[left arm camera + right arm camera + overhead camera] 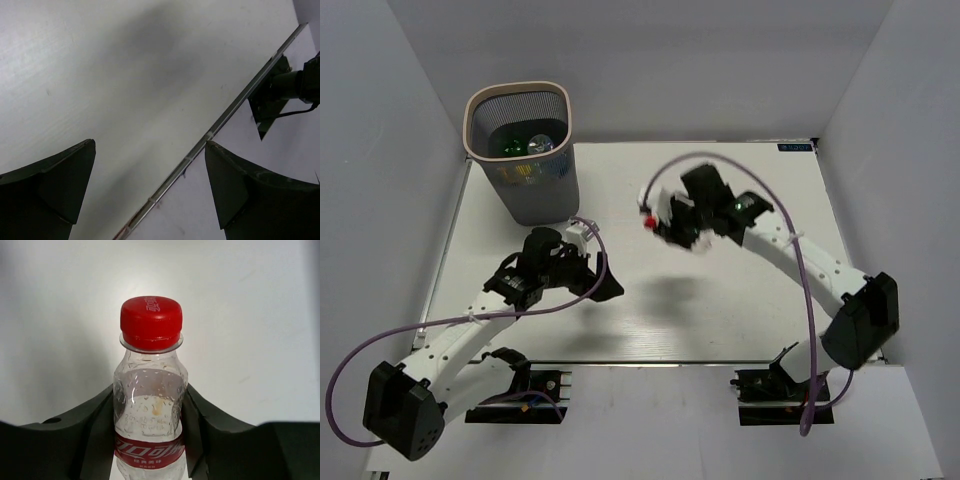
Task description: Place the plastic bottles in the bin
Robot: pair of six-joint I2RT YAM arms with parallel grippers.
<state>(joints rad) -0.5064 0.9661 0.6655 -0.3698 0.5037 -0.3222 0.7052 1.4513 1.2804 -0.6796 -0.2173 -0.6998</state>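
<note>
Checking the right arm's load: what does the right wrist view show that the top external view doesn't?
Right wrist only: the clear, droplet-wet body and red label of the bottle, clamped in the right gripper. Top external only: the bin with bottles inside, the left gripper open and empty. Both: the red cap.

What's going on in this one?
The right gripper is shut on a clear bottle with a red cap, held above the table near its middle. The left gripper is open and empty, over bare table not far from the bin. The bin stands at the far left corner and already has bottles in it, at least one of them green. The held bottle has not yet reached the bin.
</note>
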